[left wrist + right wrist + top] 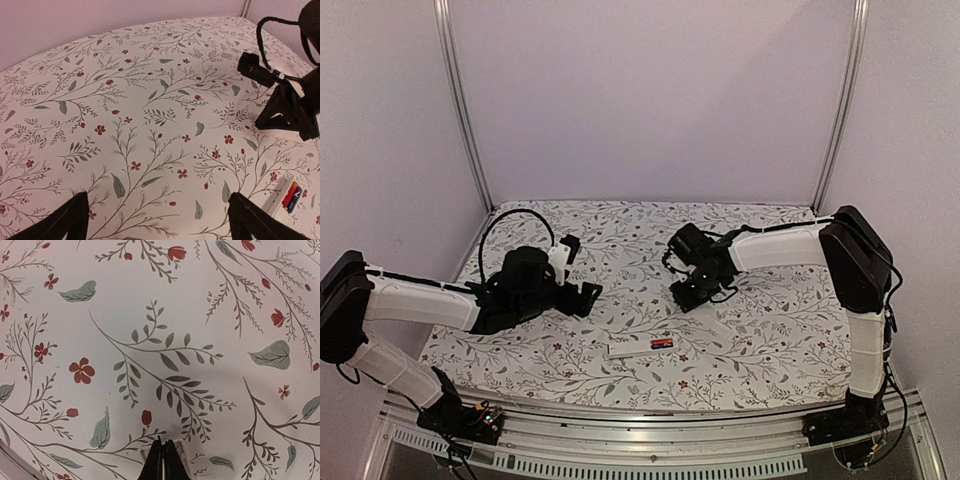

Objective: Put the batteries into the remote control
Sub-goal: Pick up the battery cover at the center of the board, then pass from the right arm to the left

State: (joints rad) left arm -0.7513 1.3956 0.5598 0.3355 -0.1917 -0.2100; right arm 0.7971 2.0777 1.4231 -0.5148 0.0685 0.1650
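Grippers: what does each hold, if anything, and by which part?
Left gripper: open, nothing held. Right gripper: shut, but whether it pinches anything cannot be told.

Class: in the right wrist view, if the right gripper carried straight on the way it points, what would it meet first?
Most likely the floral tablecloth: the right gripper, shut, points down at bare cloth that looks close ahead. A small pale shape by its tips is too unclear to name.
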